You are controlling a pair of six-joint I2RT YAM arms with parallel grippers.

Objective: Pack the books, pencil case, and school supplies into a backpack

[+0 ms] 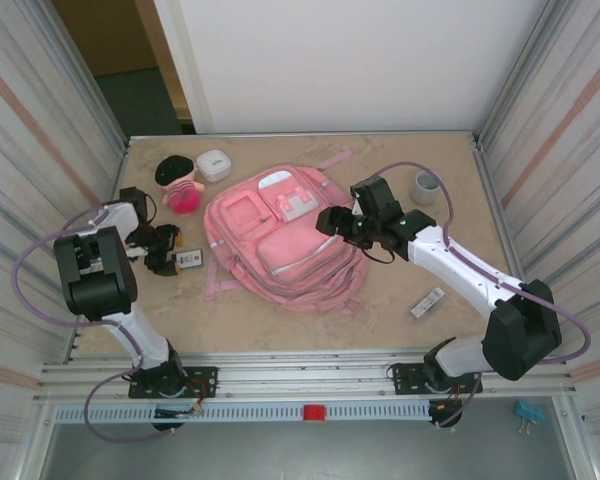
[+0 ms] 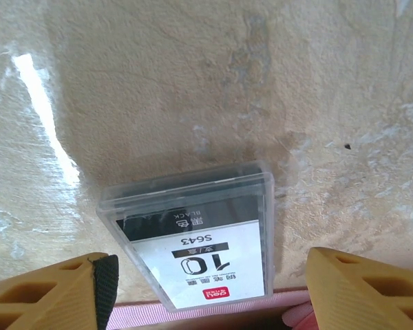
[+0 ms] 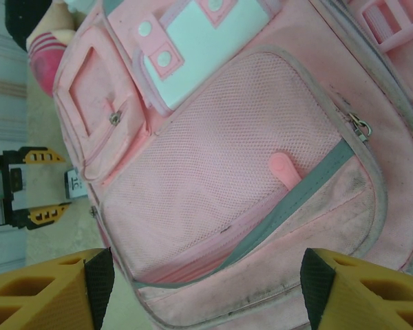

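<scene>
The pink backpack (image 1: 280, 250) lies flat in the middle of the table, front pockets up. My right gripper (image 1: 332, 222) hovers open above its mesh front pocket (image 3: 227, 172), nothing between the fingers (image 3: 48, 292). My left gripper (image 1: 167, 250) sits open at the backpack's left side, its fingers (image 2: 48, 295) straddling a small clear plastic box (image 2: 193, 234) with a black-and-white label, without touching it. One of the school supplies, a small flat box (image 1: 427, 303), lies near the right arm. The books and the pencil case are out of view.
A black-haired pink doll (image 1: 180, 185) and a small rounded white box (image 1: 213, 165) sit at the back left. A grey cup (image 1: 425, 186) stands at the back right. A pink backpack strap (image 2: 193, 317) runs just beyond the small plastic box. Striped walls flank the table.
</scene>
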